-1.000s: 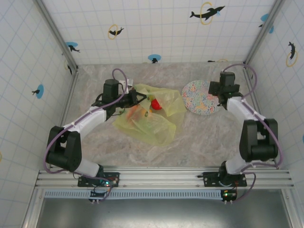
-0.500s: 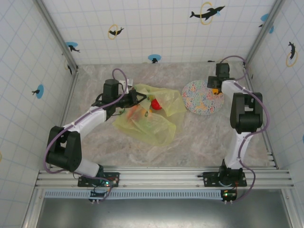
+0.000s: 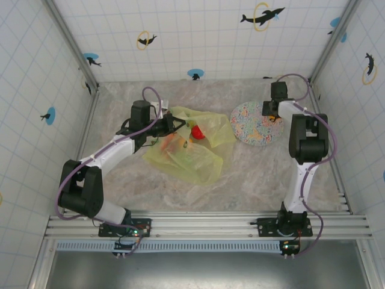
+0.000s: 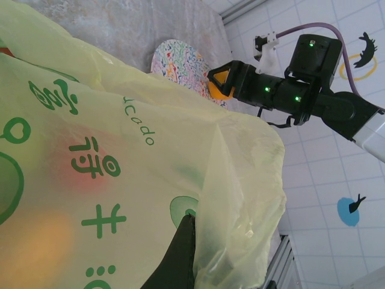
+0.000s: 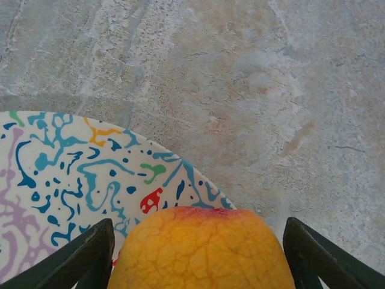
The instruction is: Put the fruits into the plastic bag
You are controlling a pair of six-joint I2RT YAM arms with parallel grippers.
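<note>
From above, we see the left gripper [image 3: 174,125] pinched shut on the plastic bag [image 3: 198,159], fruits [image 3: 197,131] inside, on a grey marbled table [image 3: 240,180] amid dolphin-stickered tile walls [image 3: 198,36]. Left wrist: green "cado" and Chinese characters on it. Right wrist: the right gripper [image 5: 198,223] straddles an orange fruit [image 5: 201,256] at the plate [image 5: 60,168] rim; whether it grips, we cannot tell.

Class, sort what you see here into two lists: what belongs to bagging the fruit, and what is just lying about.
Belongs to the job:
plastic bag
red fruit in it
orange fruit

Just lying about:
speckled plate, under the orange fruit
dolphin stickers on the walls
</note>
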